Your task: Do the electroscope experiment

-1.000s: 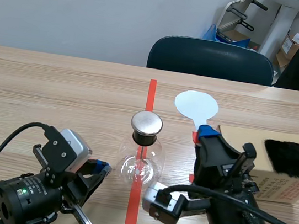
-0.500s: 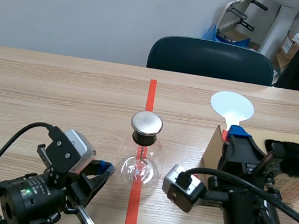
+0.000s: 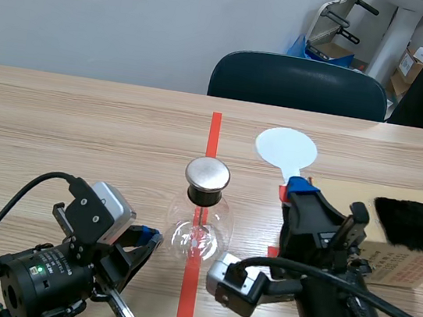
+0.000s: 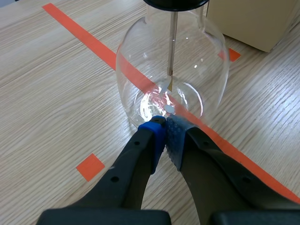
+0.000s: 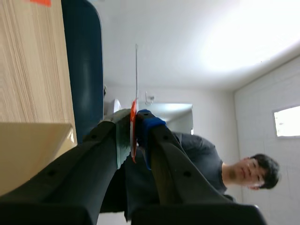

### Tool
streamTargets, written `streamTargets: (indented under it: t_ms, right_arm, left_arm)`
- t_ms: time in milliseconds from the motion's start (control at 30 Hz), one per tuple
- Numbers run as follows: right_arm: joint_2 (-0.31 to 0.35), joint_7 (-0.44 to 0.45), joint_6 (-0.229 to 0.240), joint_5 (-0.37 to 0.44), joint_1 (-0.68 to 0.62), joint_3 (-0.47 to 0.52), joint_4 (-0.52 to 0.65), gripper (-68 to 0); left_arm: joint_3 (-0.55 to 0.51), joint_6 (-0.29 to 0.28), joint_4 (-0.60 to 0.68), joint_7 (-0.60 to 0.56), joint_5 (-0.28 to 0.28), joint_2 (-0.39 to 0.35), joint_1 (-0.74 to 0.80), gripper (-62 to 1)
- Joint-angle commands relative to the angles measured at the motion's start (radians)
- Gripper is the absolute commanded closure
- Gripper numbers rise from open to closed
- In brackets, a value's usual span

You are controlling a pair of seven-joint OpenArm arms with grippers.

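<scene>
— Where did the flask [image 3: 201, 224] stand?
— Upright on the tape line [image 3: 214, 127]. The left gripper [image 4: 165, 129] sat low just beside the flask's base, its pads pressed together on nothing.
— And the paddle [image 3: 285, 149]?
— Right of the flask, clamped by its red handle in the right gripper [image 3: 299, 188], white disc raised. The box [image 3: 394, 259] lay further right.

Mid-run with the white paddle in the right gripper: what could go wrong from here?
The right gripper pinches the white paddle only by its thin handle, so it might twist or slip. The glass flask stands free under its metal cap; a low paddle swing could tip it. The left gripper, shut, sits right at the flask's base; a nudge could shove it.
</scene>
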Motion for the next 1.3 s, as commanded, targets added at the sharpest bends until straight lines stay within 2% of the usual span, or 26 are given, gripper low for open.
streamTargets:
  t_ms: [0, 333, 533, 1267]
  right_arm:
    - [0.006, 0.027, -0.061, -0.004, 0.006, 0.003, 0.02, -1.5]
    - [0.006, 0.248, -0.061, -0.004, 0.006, 0.003, 0.02, -1.5]
    - [0.006, 0.334, -0.061, -0.004, 0.006, 0.003, 0.02, -1.5]
    - [0.006, 0.349, -0.061, -0.004, 0.006, 0.003, 0.02, -1.5]
  left_arm:
    - [-0.005, 0.0, 0.018, -0.006, 0.0, 0.003, -0.003, -1.7]
    - [-0.005, 0.0, 0.018, -0.006, 0.0, 0.003, -0.003, -1.7]
    - [-0.005, 0.0, 0.018, -0.006, 0.0, 0.003, -0.003, -1.7]
    - [-0.005, 0.0, 0.018, -0.006, 0.0, 0.003, -0.003, -1.7]
